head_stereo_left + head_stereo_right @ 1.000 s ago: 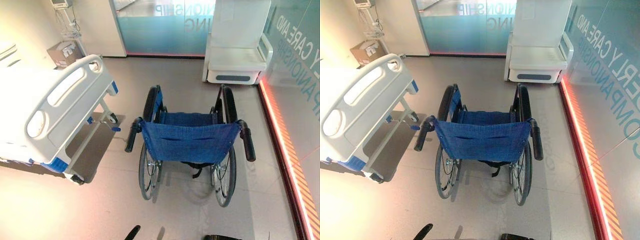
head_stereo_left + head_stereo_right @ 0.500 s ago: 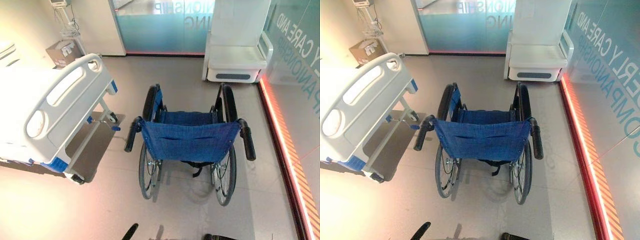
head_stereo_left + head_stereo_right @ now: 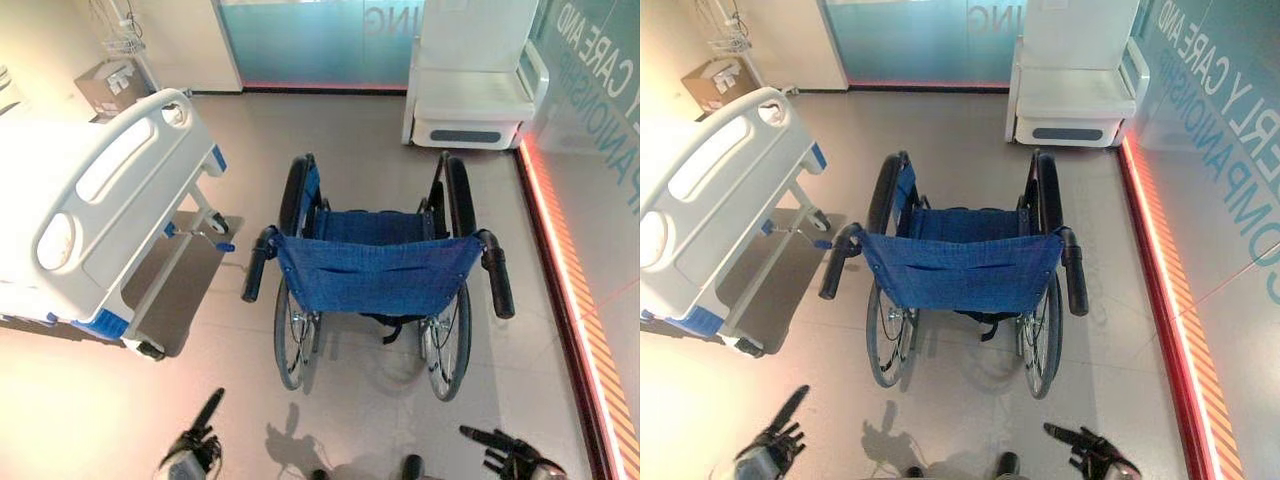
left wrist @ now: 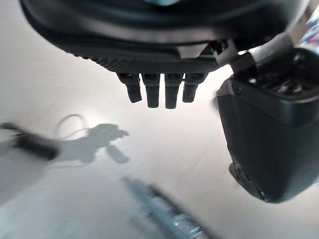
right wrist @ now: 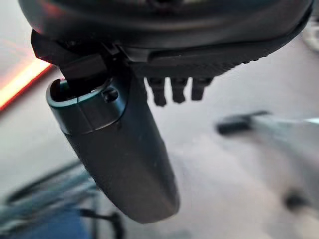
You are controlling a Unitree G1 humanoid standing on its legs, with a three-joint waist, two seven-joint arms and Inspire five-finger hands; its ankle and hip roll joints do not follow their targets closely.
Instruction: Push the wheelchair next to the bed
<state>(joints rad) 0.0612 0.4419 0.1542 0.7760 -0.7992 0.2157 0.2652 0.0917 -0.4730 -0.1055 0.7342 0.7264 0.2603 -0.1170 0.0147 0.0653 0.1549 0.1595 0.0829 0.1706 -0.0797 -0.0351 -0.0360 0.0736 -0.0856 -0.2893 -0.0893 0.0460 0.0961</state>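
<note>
Two hands low in head views, both empty & well short of the wheelchair (image 3: 375, 290). Left hand (image 3: 195, 450) at lower left, fingers straight, pointing up twd the chair; left wrist view shows its fingers (image 4: 158, 92) in a relaxed row w/ thumb standing apart, nothing between them, just floor (image 3: 380, 140) past them. Right hand (image 3: 510, 455) at lower right, fingers spread & pointing left-ish, thumb apart in right wrist view, holding nothing

Wheelchair sits mid-room on the grey floor, back twd the robot, blue fabric backrest & seat, big spoked wheels each side. Left push handle (image 3: 255, 275) & right push handle (image 3: 498, 280) are black, angled down & outward; neither hand touches them. Chair is upright

Bed (image 3: 95, 215) at left, white w/ blue corner trim, footboard end nearest the chair, on castors. Chair is near the bed's foot corner but apart, a strip of floor between them, not alongside it

White cabinet-like unit (image 3: 475, 90) stands beyond the chair on the right, against a frosted glass wall (image 3: 320, 40). Cardboard box (image 3: 105, 85) at far left by the wall, behind the bed. Red lit strip (image 3: 560, 290) runs along floor at right edge
</note>
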